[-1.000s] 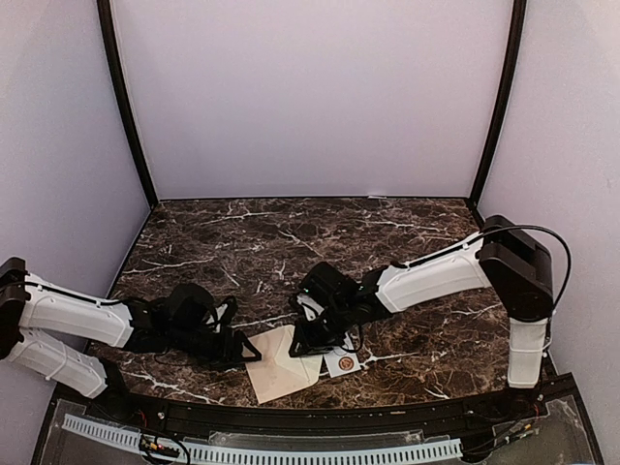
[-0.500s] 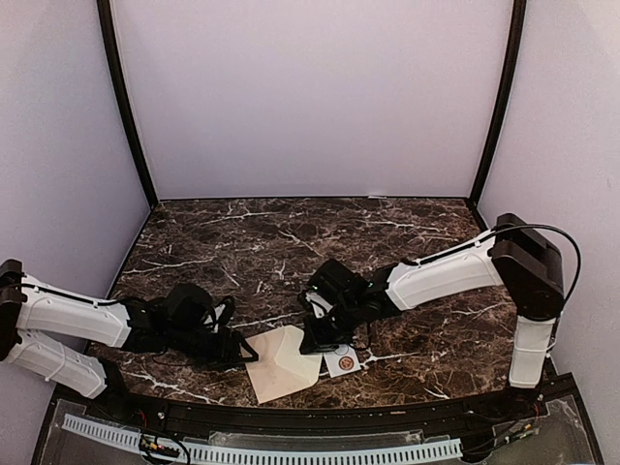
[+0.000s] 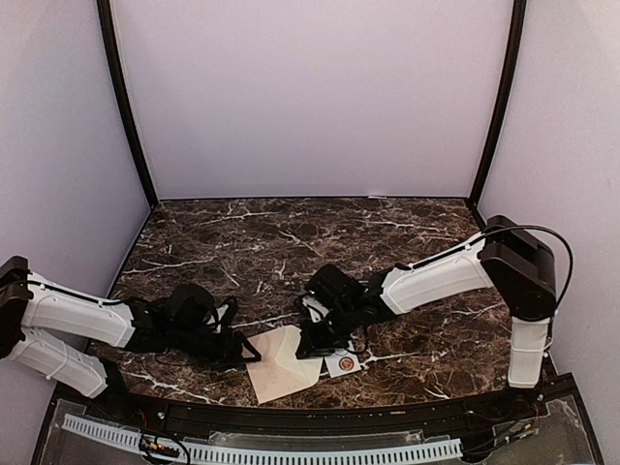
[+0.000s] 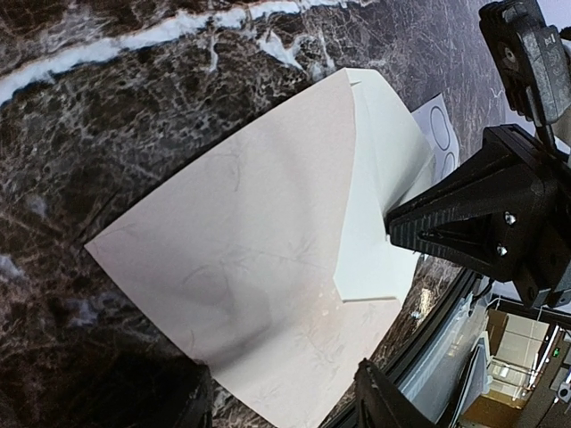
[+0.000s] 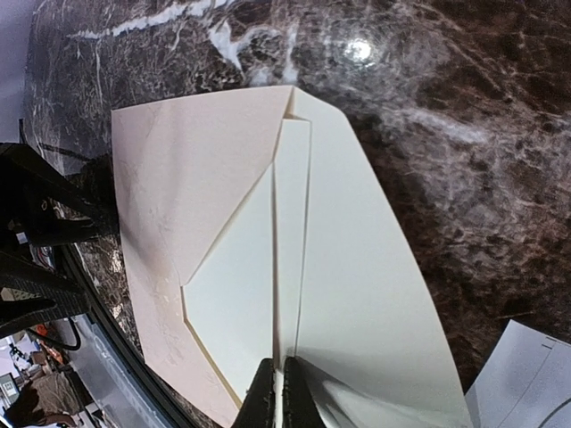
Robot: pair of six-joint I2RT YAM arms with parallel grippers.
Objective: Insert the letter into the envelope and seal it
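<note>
On the desk [image 3: 407, 242], close to its near edge, you had the envelope [image 4: 241, 241] lying flat between the two arms. The letter [image 5: 357, 267] lay partly tucked under the envelope's open side, with the rest of it out towards your right arm.

Both were thin paper, so I judged them very light and floppy. They would crumple or tear under a hard pinch, and they would probably skate on the polished marble. The letter's raised crease looked like the sensible place to hold it, since a flat sheet offers no edge to get under. The envelope needed pinning at a corner on the far side from the letter.

Your right claw [image 5: 277, 388] was closed tight on that crease at the letter's outer end. From the wrist view I could not be sure it caught nothing else. Your left claw [image 4: 285, 401] sat at the envelope's opposite corner with its fingers apart, and the paper's edge lay between them.

A small card [image 3: 342, 363] lay just beside the letter, near your right claw.
</note>
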